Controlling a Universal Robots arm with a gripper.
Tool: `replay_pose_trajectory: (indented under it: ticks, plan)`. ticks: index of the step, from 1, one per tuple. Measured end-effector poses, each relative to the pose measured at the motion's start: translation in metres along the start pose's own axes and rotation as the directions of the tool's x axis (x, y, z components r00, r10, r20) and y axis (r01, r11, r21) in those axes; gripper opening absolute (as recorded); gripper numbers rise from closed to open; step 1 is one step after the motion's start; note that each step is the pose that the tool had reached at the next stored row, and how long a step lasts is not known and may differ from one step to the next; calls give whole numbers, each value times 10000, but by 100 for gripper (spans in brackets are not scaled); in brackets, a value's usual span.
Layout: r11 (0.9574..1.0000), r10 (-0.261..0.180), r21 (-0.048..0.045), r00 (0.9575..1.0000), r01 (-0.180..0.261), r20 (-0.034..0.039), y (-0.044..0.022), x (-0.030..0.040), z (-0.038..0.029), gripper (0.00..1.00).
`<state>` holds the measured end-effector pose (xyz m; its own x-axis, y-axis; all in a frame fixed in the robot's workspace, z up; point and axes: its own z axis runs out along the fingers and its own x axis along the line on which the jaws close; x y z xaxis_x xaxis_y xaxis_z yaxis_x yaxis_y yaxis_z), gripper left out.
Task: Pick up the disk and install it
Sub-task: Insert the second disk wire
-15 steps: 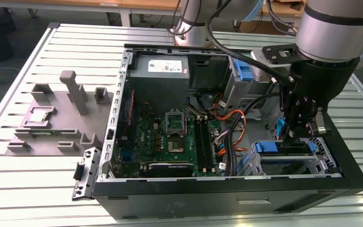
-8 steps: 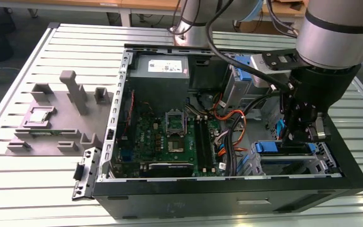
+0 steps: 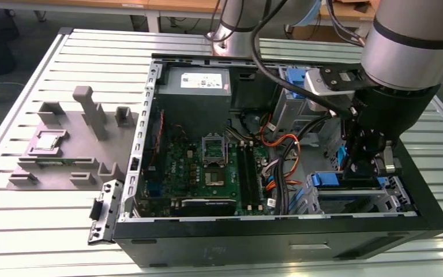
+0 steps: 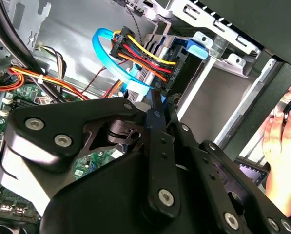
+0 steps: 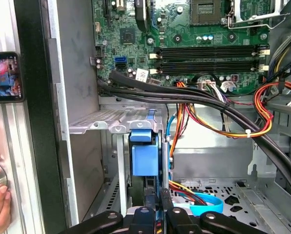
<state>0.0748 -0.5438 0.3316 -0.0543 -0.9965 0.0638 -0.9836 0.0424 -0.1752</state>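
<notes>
- Gripper (image 5: pixel 155 210) is lowered inside the open computer case (image 3: pixel 283 231), at the drive-bay corner on the exterior view's right; its two fingers are closed together on the blue carrier edge of the disk (image 5: pixel 146 158).
- The disk stands on edge, partly inside the metal drive cage (image 5: pixel 111 122); in the first wrist view its blue tab sits just below the cage's top lip.
- In the second wrist view, a light-blue data cable (image 4: pixel 104 51) and a bundle of red, yellow and orange wires (image 4: pixel 145 51) lie just beyond the fingers.
- The case also holds the green motherboard (image 3: pixel 206 167) and a grey power supply (image 3: pixel 198 83).
- The case rests on a slatted metal bench (image 3: pixel 44 225); a grey fixture block (image 3: pixel 67 144) stands beside it.
- A person's hand (image 4: pixel 281 146) shows outside the case wall.
</notes>
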Motion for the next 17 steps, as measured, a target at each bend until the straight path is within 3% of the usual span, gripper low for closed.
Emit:
replay_pose_trajectory:
  ticks: [17]
  plan:
    - [10000,2,15,10000,-2,37,2,6,39,16]
